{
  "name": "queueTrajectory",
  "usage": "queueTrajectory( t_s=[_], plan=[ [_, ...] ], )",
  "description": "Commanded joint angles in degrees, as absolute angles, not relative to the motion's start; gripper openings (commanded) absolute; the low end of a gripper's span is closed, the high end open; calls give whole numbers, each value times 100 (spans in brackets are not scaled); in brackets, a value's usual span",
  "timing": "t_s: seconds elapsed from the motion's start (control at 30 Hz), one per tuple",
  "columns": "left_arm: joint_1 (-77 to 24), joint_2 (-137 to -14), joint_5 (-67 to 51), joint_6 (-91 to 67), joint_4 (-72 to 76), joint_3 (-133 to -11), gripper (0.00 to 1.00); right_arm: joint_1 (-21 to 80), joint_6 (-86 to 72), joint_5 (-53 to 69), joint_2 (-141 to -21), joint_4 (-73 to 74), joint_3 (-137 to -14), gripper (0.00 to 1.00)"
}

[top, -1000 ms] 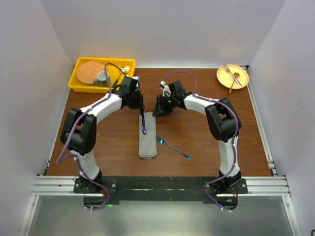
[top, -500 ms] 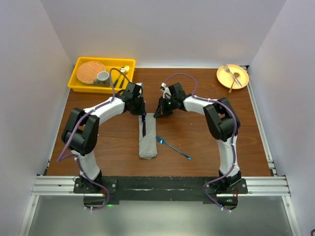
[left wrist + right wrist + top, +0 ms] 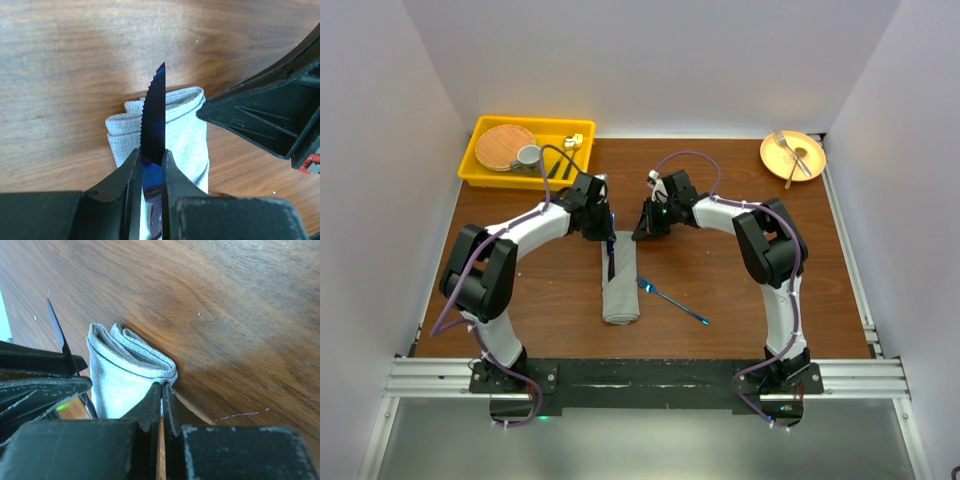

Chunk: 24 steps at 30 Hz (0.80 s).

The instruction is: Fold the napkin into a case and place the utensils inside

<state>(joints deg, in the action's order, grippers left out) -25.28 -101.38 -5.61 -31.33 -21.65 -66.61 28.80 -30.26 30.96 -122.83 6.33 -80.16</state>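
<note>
Top external, left hand moved nearer, knife over case

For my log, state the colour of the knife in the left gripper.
The knife is glossy dark blue; left wrist view shows it best.

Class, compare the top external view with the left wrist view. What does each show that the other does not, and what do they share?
Only the top external view shows the yellow bin, the orange plate and the blue fork lying on the table to the right of the napkin. Only the left wrist view shows the serrated edge of the knife and the layered folds at the napkin's end. Both show the napkin, the knife clamped in the left gripper, and the right gripper close beside it.
</note>
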Motion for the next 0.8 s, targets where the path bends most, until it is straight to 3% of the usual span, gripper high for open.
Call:
queueTrajectory(
  t_s=[0.0,0.77],
  plan=[
    [-2601,-9809,-703,-3304,-2153,-6618,0,2892,-3085,2813,-12085,483,-7954,0],
    [-2821,-9536,-712,-3700,-2215,-6082,0,2936,-3085,2619,-11988,457,-7884,0]
  ],
)
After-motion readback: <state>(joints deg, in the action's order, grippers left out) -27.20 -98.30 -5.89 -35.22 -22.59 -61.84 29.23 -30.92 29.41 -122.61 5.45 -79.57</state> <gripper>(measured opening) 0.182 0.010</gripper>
